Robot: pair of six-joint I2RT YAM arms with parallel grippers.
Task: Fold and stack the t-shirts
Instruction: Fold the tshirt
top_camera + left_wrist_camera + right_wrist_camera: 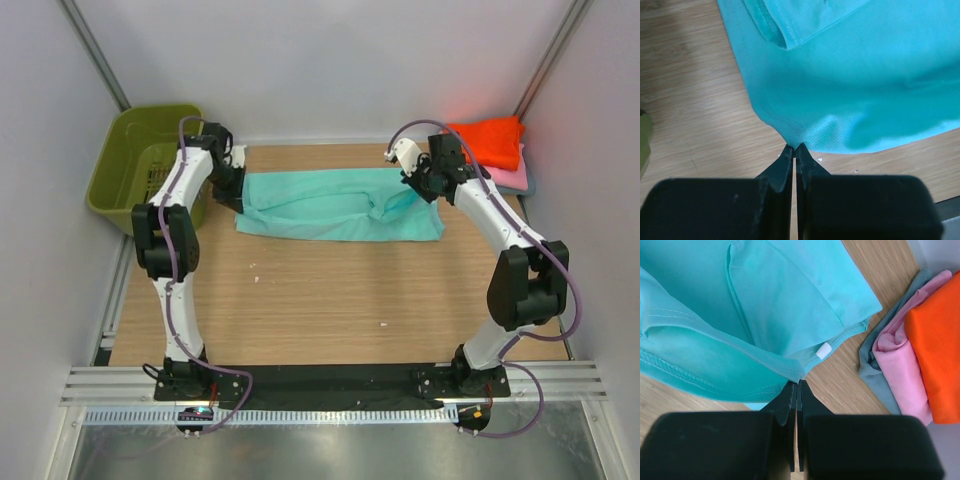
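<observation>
Near edge: you've got both arm bases bolted side by side, left arm reaching up the left side, right arm up the right. The wooden table shows a few small pale specks between the bases and the cloth.

Mid-to-far table: 1 teal t-shirt lies spread sideways as a long band, rumpled, with folds bunched toward its right half. It sits between the 2 wrists.

Left gripper: jaws clenched tight, no gap visible. In your left wrist view the shirt's left corner is drawn to a point right at the fingertips, so it reads as pinched there.

Right gripper: also clenched, with the fingers pressed together. A stitched hem fold meets the tips, and a small white tag sits just beside them. It reads as a grip on the shirt's right end.

Far left corner: olive-green plastic basket, off the table edge, behind the left arm's wrist.

Far right corner: a stack of 3 folded shirts, orange t-shirt on top, pink t-shirt under it, grey-blue t-shirt at the bottom. The stack is near the teal shirt's right end but not touching it.
</observation>
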